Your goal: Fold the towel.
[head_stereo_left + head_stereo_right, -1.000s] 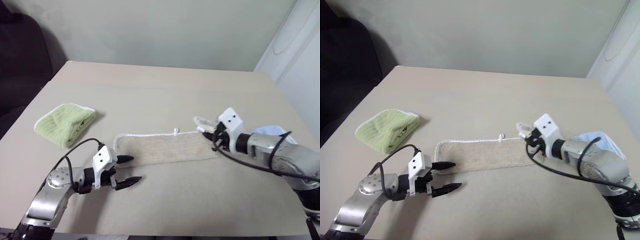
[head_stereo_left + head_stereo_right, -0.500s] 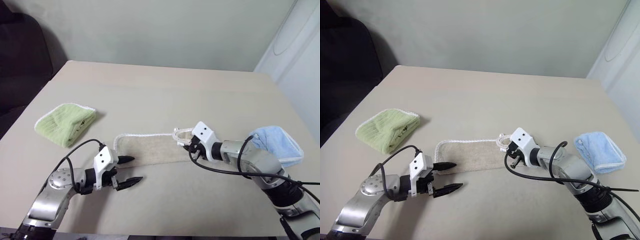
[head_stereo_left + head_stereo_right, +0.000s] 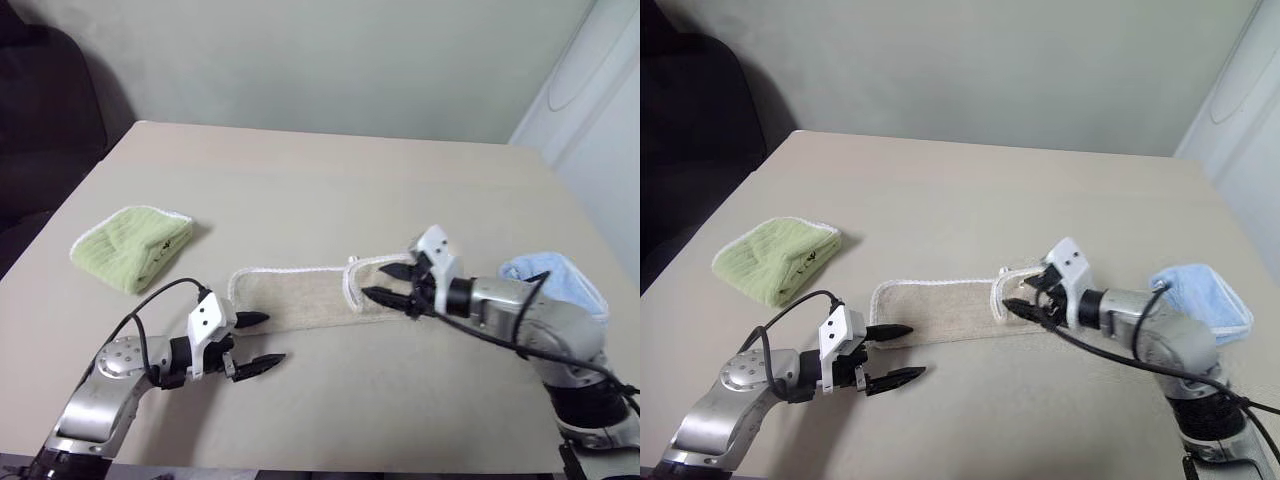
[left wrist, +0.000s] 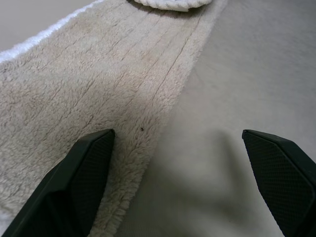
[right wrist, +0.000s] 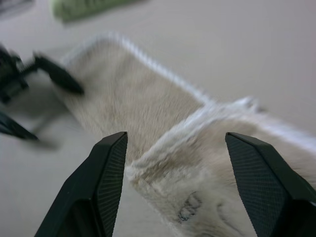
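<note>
The towel (image 3: 290, 295) is a beige ribbed strip with white edging, lying flat near the table's front. Its right end is folded back over itself, with the white-edged flap (image 3: 352, 285) lying on top. My right gripper (image 3: 382, 281) hovers open just above that flap, holding nothing. In the right wrist view the flap (image 5: 168, 148) lies below the spread fingers (image 5: 101, 187). My left gripper (image 3: 272, 338) stands open at the towel's left front corner, one finger (image 4: 79, 182) over the cloth (image 4: 98, 84) and the other over bare table.
A lime-green towel (image 3: 130, 245) lies bunched at the table's left. A light-blue towel (image 3: 555, 272) sits at the right, partly behind my right arm. The tan table (image 3: 320, 180) ends close to the front; a wall stands behind it.
My right gripper carried the towel's right end leftward over the strip, let it go and opened, then drew back a little. The light-blue towel came further into view. The left gripper stayed still.
</note>
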{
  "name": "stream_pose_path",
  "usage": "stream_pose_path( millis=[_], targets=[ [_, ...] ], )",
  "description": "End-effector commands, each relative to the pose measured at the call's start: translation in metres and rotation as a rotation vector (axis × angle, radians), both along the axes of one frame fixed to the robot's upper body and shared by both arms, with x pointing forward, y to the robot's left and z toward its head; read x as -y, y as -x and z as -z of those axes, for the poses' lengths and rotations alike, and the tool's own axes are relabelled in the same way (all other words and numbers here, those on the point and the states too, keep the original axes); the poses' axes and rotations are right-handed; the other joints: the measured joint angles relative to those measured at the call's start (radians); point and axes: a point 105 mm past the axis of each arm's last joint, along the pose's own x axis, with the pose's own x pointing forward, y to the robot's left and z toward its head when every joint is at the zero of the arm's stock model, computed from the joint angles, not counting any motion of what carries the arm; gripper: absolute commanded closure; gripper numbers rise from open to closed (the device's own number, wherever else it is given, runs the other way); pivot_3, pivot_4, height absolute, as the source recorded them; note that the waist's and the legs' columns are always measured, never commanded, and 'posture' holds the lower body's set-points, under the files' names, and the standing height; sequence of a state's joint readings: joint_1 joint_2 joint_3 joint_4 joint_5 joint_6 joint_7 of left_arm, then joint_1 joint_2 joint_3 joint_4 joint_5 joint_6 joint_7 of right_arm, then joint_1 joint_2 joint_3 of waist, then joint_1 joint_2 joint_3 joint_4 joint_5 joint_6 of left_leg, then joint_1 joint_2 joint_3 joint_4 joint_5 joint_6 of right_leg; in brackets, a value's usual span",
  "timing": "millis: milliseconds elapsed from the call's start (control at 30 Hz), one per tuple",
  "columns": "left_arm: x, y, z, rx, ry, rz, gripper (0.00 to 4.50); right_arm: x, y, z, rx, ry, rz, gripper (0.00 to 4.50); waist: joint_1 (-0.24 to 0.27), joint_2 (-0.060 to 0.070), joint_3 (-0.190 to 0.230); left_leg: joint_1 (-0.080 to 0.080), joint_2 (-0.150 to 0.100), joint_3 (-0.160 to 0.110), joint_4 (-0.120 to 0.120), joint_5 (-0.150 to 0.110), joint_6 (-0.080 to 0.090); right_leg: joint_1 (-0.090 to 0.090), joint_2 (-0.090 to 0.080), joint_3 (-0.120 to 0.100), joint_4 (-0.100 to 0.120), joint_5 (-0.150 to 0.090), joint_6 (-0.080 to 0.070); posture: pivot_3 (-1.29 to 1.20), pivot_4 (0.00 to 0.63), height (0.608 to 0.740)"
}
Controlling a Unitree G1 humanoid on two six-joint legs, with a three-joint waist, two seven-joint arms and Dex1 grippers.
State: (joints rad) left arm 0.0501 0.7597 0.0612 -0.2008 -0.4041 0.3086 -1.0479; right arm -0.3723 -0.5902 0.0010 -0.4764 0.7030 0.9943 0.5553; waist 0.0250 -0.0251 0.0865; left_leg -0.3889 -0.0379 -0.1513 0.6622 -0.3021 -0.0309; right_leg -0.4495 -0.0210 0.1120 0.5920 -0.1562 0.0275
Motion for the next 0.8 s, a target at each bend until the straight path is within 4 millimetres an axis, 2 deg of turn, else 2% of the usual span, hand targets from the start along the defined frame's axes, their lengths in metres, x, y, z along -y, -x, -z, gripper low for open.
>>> stream_pose_path(
  millis=[33, 67, 133, 267, 433, 500, 667, 800],
  targets=[
    [0.003, -0.001, -0.012, 0.04, 0.021, 0.015, 0.0, 0.014, -0.006, -0.015, 0.03, -0.047, 0.064, 1.48, -0.001, 0.0, 0.0, 0.0, 0.0, 0.0, 0.0, 0.0, 0.0, 0.0, 0.0, 0.0, 0.0, 0.0, 0.0, 0.0, 0.15, 0.74],
    [0.004, -0.002, -0.013, 0.042, 0.035, 0.01, 0.0, 0.017, -0.012, -0.01, 0.027, -0.028, 0.092, 1.65, -0.001, 0.0, 0.0, 0.0, 0.0, 0.0, 0.0, 0.0, 0.0, 0.0, 0.0, 0.0, 0.0, 0.0, 0.0, 0.0, 0.15, 0.74],
    [0.006, -0.004, -0.018, 0.046, 0.074, 0.0, 0.0, 0.017, -0.02, -0.002, 0.025, -0.007, 0.114, 2.28, -0.001, 0.0, 0.0, 0.001, 0.0, 0.0, 0.0, 0.0, 0.0, 0.0, 0.0, 0.0, 0.0, 0.0, 0.0, 0.0, 0.15, 0.74],
    [0.009, -0.008, -0.035, 0.028, 0.217, -0.044, 0.0, 0.007, -0.032, 0.021, 0.037, 0.024, 0.114, 3.58, -0.002, 0.0, 0.0, 0.001, 0.001, 0.0, -0.001, 0.0, 0.0, -0.001, 0.0, 0.0, 0.001, 0.0, 0.0, 0.0, 0.15, 0.74],
    [0.001, -0.005, -0.047, -0.018, 0.376, -0.135, 0.0, -0.003, -0.041, 0.049, 0.074, 0.047, 0.103, 3.58, -0.003, 0.0, 0.0, 0.002, 0.001, 0.0, -0.002, 0.001, 0.0, 0.0, 0.0, 0.0, 0.001, 0.0, 0.0, 0.0, 0.15, 0.74],
    [-0.002, -0.002, -0.053, -0.032, 0.448, -0.176, 0.0, -0.003, -0.043, 0.067, 0.073, 0.101, 0.107, 3.58, -0.003, 0.001, 0.0, 0.004, 0.001, 0.0, -0.002, 0.001, 0.0, 0.001, 0.0, 0.0, 0.001, 0.0, 0.0, 0.0, 0.15, 0.74],
    [-0.013, 0.011, -0.054, -0.09, 0.577, -0.304, 0.0, -0.002, -0.037, 0.101, 0.001, 0.149, 0.094, 3.58, -0.003, 0.001, 0.002, 0.006, 0.002, 0.0, -0.002, 0.0, 0.0, 0.004, 0.0, 0.0, 0.0, 0.0, 0.0, 0.0, 0.15, 0.74],
    [-0.016, 0.023, -0.05, -0.158, 0.641, -0.391, 0.0, -0.004, -0.033, 0.103, 0.012, 0.149, 0.077, 3.58, -0.002, 0.0, 0.001, 0.007, 0.004, 0.0, -0.002, 0.0, -0.001, 0.005, 0.001, -0.001, 0.0, -0.001, 0.002, 0.0, 0.15, 0.74]
  ],
)
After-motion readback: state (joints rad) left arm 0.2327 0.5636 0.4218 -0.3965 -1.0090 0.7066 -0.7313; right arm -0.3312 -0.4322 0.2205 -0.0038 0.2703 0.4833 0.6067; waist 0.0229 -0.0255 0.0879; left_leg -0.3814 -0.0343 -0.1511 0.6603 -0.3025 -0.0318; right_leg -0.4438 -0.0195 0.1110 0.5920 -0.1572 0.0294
